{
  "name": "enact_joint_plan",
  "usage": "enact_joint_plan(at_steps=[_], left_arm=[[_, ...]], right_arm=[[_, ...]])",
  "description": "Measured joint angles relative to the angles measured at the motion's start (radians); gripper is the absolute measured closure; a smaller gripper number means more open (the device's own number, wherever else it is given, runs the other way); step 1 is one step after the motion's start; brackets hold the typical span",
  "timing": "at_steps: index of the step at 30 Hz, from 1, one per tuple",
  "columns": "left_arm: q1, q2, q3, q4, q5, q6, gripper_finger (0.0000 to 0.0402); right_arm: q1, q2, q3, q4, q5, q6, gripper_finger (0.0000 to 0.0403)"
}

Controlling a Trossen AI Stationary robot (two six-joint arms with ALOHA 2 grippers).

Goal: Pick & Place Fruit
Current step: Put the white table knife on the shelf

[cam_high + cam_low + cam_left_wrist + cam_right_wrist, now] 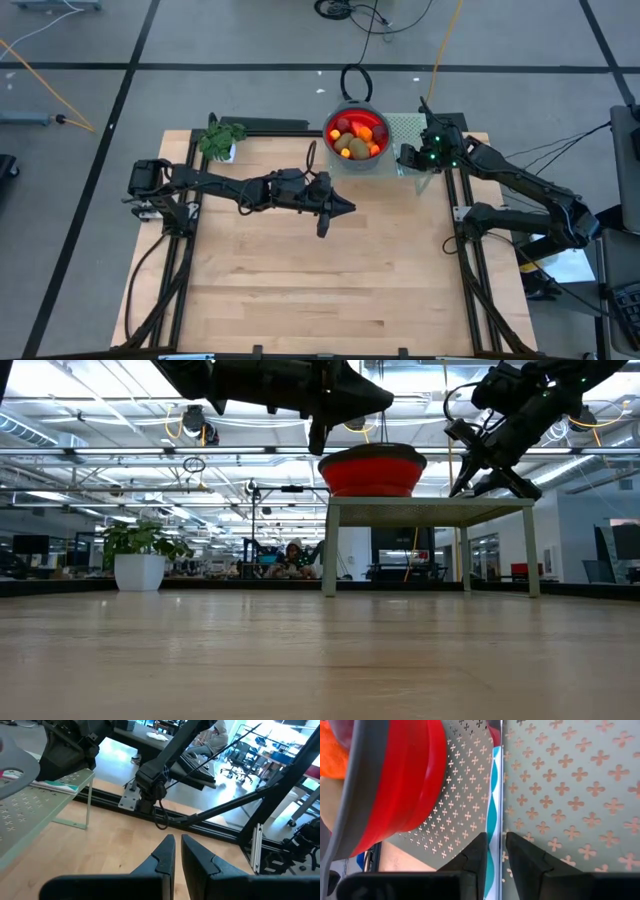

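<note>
Fruit (357, 139) is sitting heaped in the red bowl (357, 137) on the green perforated stand (405, 130).
Right gripper (408, 157) is hanging just over the stand, fingers nearly pressed together, apparently holding nothing; left gripper (345, 208) is hovering mid-table, pinched shut, empty. Risk: right arm clipping the stand and tipping the bowl. No readable labels.

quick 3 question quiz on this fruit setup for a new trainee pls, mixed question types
1. True or false: the fruit lies loose on the table.
2. Which gripper is beside the red bowl: A left, B right?
3. Fill in: the bowl stands on a small green ____.

Key
1. False, it is in the bowl.
2. B; the right gripper is at the stand, while the left gripper hangs over mid-table, shut and empty.
3. Stand.
</note>
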Motion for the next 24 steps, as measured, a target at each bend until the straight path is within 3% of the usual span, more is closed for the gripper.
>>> enact_joint_plan(at_steps=[17,24], left_arm=[[0.0,0.0,0.0,0.0,-0.007,-0.007,0.0376],[0.0,0.0,0.0,0.0,-0.008,-0.003,0.0376]], right_arm=[[0.0,-0.081,0.0,0.006,0.074,-0.055,0.0361],[0.054,-0.125,0.0,0.006,0.046,-0.296,0.0365]])
